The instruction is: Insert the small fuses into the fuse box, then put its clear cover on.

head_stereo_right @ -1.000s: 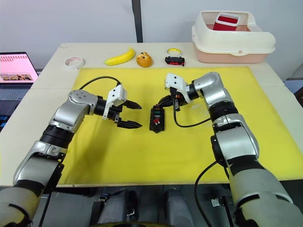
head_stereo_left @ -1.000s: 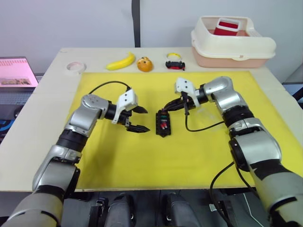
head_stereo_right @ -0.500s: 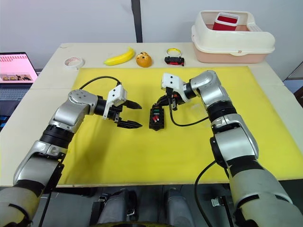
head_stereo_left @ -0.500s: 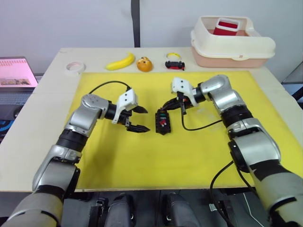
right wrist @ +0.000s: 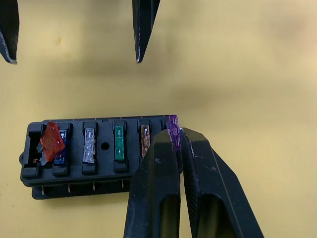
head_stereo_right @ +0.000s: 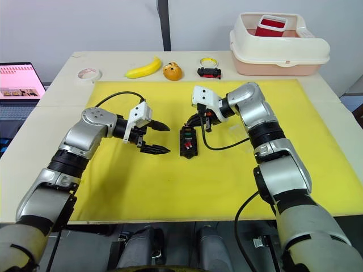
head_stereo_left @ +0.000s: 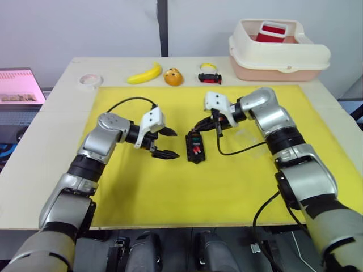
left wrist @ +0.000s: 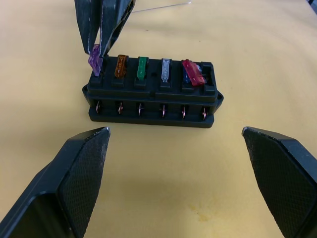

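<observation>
The black fuse box (head_stereo_left: 194,147) lies mid-mat on the yellow mat (head_stereo_left: 170,187). In its slots stand amber (left wrist: 120,66), green (left wrist: 142,68) and grey (left wrist: 166,69) small fuses. A red fuse (right wrist: 51,140) sits tilted at one end, over a blue one. My right gripper (right wrist: 179,136) is shut on a purple fuse (right wrist: 173,128), its lower edge at the end slot beside the amber one. My left gripper (head_stereo_left: 164,143) hovers open just left of the box, touching nothing. The clear cover (head_stereo_left: 248,136) lies faintly visible on the mat under my right forearm.
A cream lidded bin (head_stereo_left: 278,54) with a red item inside stands at the back right. Along the mat's far edge are a banana (head_stereo_left: 144,73), an orange toy (head_stereo_left: 173,76), a small black-and-yellow object (head_stereo_left: 209,73) and a tape roll (head_stereo_left: 89,81). A laptop (head_stereo_left: 20,88) sits far left.
My right gripper has shifted slightly left and up over the far end of the fuse box with the purple fuse. The left arm has not moved.
</observation>
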Controlling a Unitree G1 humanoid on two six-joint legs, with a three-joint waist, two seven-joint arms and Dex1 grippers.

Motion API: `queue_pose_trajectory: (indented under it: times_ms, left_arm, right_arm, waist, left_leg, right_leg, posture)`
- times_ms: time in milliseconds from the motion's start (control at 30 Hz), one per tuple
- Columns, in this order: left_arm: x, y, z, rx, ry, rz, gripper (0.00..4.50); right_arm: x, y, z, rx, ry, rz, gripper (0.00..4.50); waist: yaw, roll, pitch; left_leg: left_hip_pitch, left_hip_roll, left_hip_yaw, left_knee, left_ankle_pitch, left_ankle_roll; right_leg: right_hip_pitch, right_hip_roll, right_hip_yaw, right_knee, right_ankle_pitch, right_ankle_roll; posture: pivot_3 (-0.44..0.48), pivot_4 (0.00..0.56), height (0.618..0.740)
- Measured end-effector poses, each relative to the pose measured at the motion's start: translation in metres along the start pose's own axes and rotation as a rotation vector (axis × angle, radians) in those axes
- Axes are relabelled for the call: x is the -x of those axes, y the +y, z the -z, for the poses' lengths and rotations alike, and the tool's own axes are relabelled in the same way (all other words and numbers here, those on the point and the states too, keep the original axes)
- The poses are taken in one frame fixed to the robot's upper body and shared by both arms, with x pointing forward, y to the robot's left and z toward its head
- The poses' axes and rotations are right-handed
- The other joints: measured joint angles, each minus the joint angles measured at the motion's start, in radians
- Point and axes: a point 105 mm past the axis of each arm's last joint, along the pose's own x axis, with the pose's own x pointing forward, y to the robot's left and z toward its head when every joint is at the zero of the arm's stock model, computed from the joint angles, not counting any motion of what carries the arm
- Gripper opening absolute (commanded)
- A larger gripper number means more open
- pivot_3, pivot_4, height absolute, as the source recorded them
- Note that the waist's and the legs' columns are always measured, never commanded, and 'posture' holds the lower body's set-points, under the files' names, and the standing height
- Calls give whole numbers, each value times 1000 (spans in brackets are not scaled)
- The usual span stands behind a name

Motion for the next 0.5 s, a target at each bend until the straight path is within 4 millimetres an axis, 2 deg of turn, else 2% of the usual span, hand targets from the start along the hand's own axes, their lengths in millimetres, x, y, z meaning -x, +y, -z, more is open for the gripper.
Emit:
queue_pose_trajectory:
  times_ms: [500]
  left_arm:
    - [-1, 0, 0, 0, -3, 2, 4500]
  right_arm:
    - [-4, 0, 4, 29, 29, 15, 22]
  waist:
    - [0, 0, 0]
  left_leg:
    - [0, 0, 0, 0, 0, 0]
  right_leg:
    - [0, 0, 0, 0, 0, 0]
  posture:
    - [0, 150, 739]
